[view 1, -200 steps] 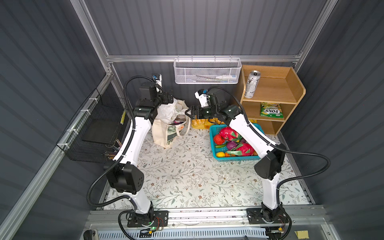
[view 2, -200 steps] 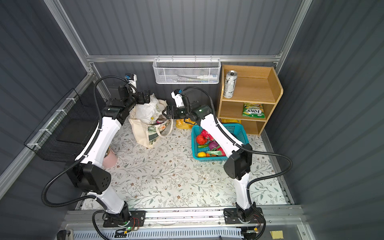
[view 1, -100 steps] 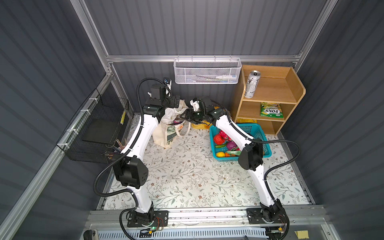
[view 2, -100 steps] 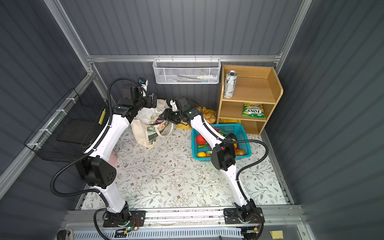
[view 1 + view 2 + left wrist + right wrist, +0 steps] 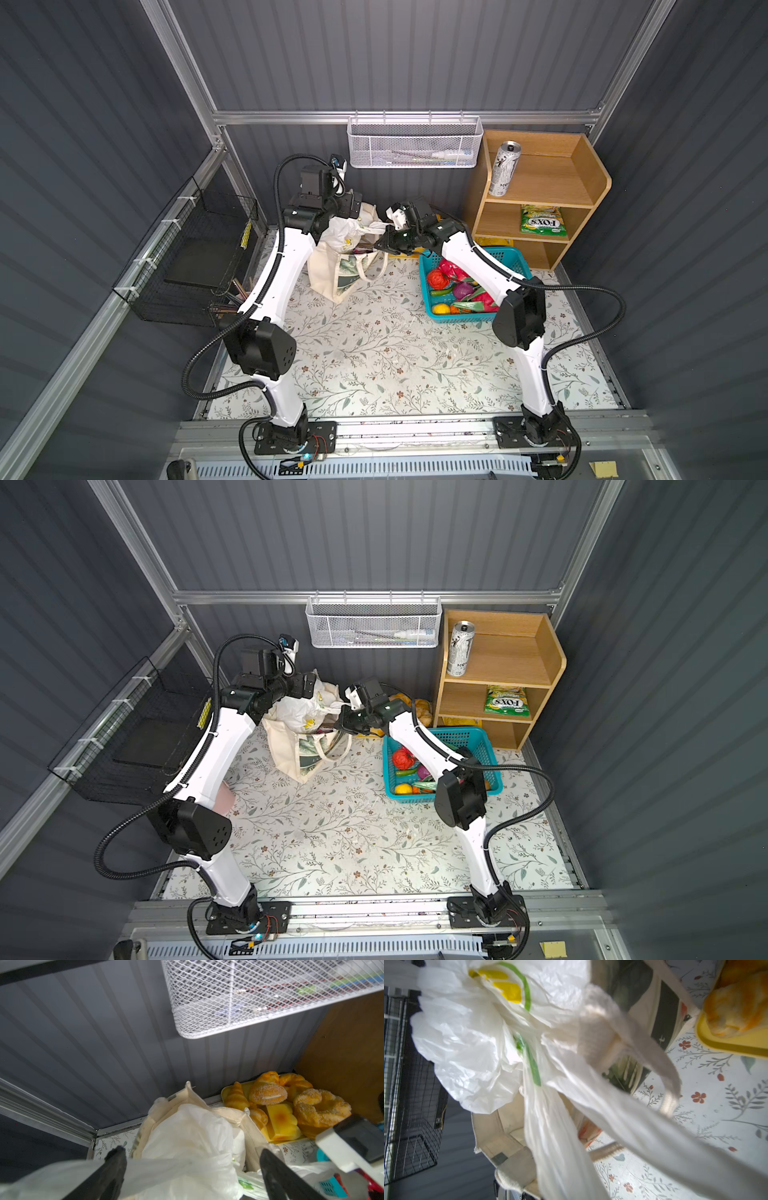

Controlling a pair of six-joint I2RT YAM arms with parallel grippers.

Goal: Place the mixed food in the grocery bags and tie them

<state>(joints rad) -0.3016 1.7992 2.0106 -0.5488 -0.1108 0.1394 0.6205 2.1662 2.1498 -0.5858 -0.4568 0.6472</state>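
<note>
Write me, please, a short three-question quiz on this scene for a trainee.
1. True or false: the can stands on the top level of the shelf.
2. What are the right jaws shut on? A) a croissant B) the plastic bag C) the blue basket
3. Fill in: the plastic bag sits inside the ____.
Key: 1 true; 2 B; 3 tote.
</note>
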